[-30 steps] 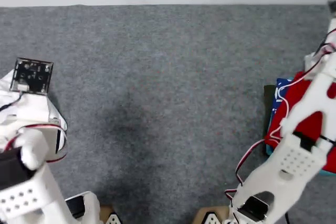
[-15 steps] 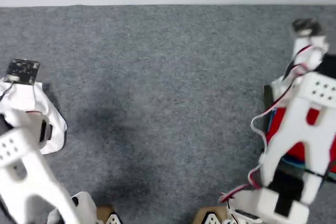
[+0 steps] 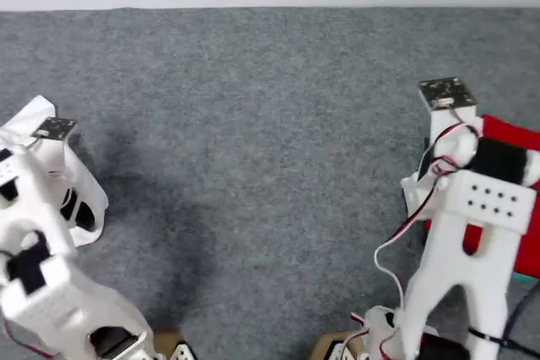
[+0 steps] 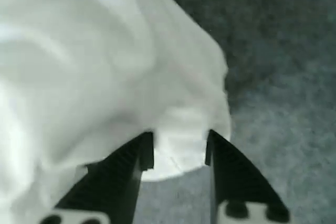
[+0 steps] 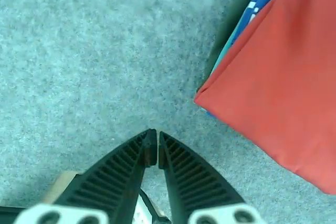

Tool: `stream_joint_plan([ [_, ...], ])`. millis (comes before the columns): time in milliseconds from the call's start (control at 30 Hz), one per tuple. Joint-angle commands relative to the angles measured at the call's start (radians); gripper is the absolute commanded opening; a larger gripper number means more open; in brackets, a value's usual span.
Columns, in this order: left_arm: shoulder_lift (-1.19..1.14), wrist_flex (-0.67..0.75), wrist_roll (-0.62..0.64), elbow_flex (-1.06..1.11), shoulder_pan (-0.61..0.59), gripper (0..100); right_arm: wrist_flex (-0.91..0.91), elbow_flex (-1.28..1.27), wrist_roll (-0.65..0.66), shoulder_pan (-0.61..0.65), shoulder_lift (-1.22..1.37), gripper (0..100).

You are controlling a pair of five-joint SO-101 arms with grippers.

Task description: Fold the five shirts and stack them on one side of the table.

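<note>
One limp white shirt (image 4: 105, 51), seemingly crumpled.

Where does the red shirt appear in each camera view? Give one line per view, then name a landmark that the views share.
High view: the red shirt lies at the table's right edge.
Right wrist view: it tops the stack, over a blue patterned shirt, beside the shut right pincer.
Left wrist view: the white shirt lies here instead.
Shared landmark: the grey table cover.
</note>
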State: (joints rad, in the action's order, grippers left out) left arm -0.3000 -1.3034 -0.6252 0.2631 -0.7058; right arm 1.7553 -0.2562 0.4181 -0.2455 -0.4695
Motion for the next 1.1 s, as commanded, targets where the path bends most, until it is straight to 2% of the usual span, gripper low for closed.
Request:
stream_joint_plan([
  [0, -0.121, 0.021, 0.046, -0.117, 0.009, 16, 0.038, -0.014, -0.014, 0.015, -0.058, 0.9],
  [133, -0.241, -0.008, 0.060, -0.214, 0.066, 1, 0.038, -0.046, -0.014, 0.013, -0.062, 0.9],
  [267, -0.216, -0.143, 0.068, -0.298, 0.141, 0, 0.038, -0.057, -0.014, 0.008, -0.065, 0.9],
  [333, -0.153, -0.181, 0.112, -0.338, 0.176, 0, 0.038, -0.057, -0.014, 0.008, -0.067, 0.9],
  [533, 0.137, -0.190, 0.242, -0.406, 0.313, 0, 0.039, -0.057, -0.014, 0.012, -0.067, 0.9],
  [767, 0.387, -0.193, 0.374, -0.536, 0.582, 0, 0.041, -0.057, -0.014, 0.012, -0.067, 0.9],
  [933, 0.456, -0.195, 0.473, -0.676, 0.809, 0, 0.041, -0.057, -0.014, 0.012, -0.067, 0.9],
  [1067, 0.483, -0.272, 0.482, -0.796, 1.022, 0, 0.041, -0.058, -0.014, 0.012, -0.067, 0.9],
])
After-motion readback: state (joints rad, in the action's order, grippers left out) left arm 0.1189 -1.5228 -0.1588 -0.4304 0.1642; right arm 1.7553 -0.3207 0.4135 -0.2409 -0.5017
